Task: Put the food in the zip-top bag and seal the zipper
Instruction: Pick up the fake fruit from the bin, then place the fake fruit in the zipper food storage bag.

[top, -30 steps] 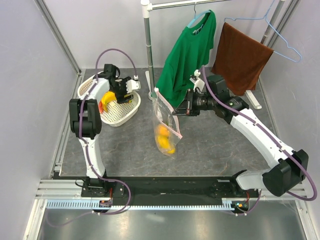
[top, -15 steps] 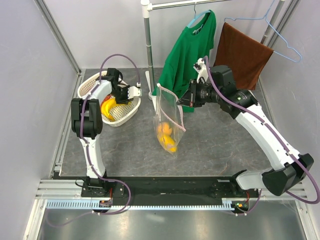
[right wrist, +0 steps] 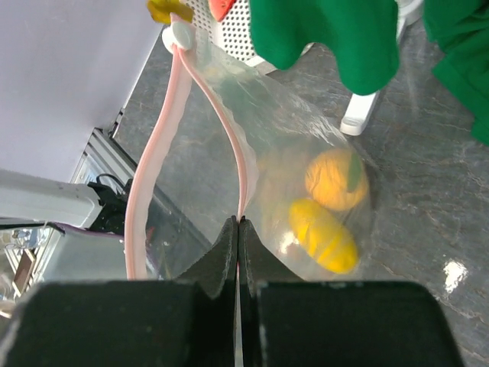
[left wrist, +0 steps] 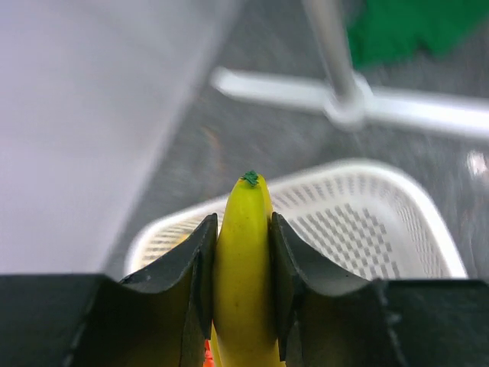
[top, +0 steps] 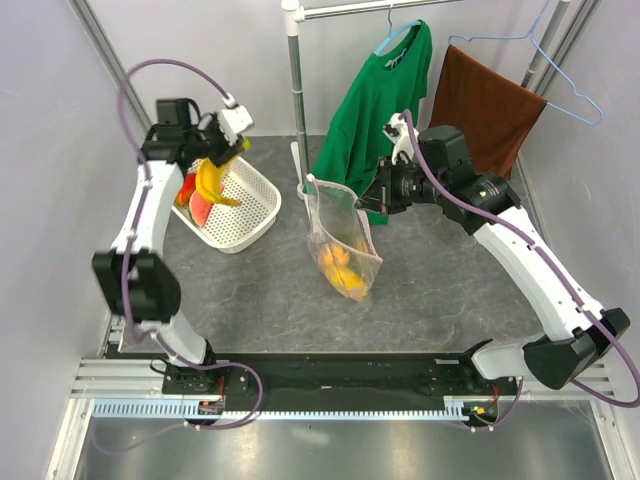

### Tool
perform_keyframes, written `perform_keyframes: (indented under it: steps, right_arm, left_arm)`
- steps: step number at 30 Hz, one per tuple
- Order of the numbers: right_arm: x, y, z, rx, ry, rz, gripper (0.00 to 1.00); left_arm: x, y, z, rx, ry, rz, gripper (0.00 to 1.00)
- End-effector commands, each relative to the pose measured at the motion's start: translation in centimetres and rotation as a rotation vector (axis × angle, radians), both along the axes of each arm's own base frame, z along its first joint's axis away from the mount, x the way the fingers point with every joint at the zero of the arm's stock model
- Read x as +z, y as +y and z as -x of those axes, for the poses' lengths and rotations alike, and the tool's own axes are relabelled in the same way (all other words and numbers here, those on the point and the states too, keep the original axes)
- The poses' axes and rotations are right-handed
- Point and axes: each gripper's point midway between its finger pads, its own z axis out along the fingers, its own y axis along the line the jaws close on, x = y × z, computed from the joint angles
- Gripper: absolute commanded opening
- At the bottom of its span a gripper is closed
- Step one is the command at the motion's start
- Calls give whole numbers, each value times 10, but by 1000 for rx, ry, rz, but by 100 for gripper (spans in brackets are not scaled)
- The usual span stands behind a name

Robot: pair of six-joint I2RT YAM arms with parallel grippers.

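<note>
My left gripper [top: 218, 152] is shut on a yellow banana bunch [top: 209, 182] and holds it above the left part of the white lattice basket [top: 243, 208]. In the left wrist view the fingers clamp a banana [left wrist: 243, 267] with the basket [left wrist: 367, 222] below. A red piece [top: 198, 207] shows under the bananas. My right gripper [top: 366, 203] is shut on the pink zipper [right wrist: 243, 168] of the clear zip-top bag [top: 336, 222], which hangs open. A round orange fruit [right wrist: 332, 177] and an oval yellow fruit [right wrist: 322, 233] lie in its bottom.
A clothes rack pole [top: 296, 100] stands behind the bag, its base [left wrist: 344, 99] beside the basket. A green shirt [top: 375, 110] and a brown towel [top: 480, 115] hang at the back, close to my right wrist. Grey walls close the left side.
My left arm has lifted the banana bunch up out of the basket. My right gripper kept its hold on the bag, which shifted slightly right.
</note>
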Motion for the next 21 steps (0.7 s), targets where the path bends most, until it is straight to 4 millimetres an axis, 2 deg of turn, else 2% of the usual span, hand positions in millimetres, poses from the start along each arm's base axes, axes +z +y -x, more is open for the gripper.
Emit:
perform_keyframes:
  steps: [1,2,3,4,5,6,7,8,9,10,11,13,14,16,17,19,20,21]
  right_arm:
    - [26,22,4,56,-65,-46,0]
    - [25,25,6,60,-55,-53,0]
    - [25,29,6,63,-52,-61,0]
    - [22,32,7,69,-40,-61,0]
    - [20,35,7,65,-22,-73,0]
    - [13,36,7,65,-2,-68,0]
    - [8,36,6,60,13,-65,0]
    - [0,36,6,57,33,-60,0]
    - [-2,37,7,57,44,-63,0]
    - [-4,38,6,54,50,-67,0]
    - [-7,38,6,51,60,-66,0]
    - [-7,39,5,48,63,-73,0]
    - [-6,40,5,51,60,-79,0]
    - [-3,42,6,55,66,-92,0]
    - [-2,42,7,59,67,-98,0]
    - [-2,43,8,63,73,-104,0]
    - [-1,43,9,68,72,-105,0]
    - [-1,43,10,69,75,-106,0]
  left_arm:
    - [160,-31,53,59,-254,417,2]
    - [195,-35,65,26,-363,470,2]
    - [190,-40,74,35,-345,521,2]
    - [222,-45,104,19,-404,597,2]
    - [241,-51,120,-32,-483,622,2]
    - [233,-64,133,-73,-480,644,2]
    - [252,-70,163,-115,-536,678,2]
    - [256,-75,172,-128,-569,691,2]
    - [254,-95,188,-182,-583,701,2]
    - [264,-96,201,-163,-622,723,2]
    - [261,-116,218,-213,-606,746,2]
    - [267,-123,229,-189,-651,769,2]
    - [263,-140,241,-222,-634,793,2]
    - [268,-145,239,-169,-693,793,2]
    - [263,-161,245,-199,-687,796,2]
    - [272,-166,244,-172,-818,766,2]
    - [261,-183,249,-207,-831,749,2]
    - [266,-185,253,-223,-943,696,2]
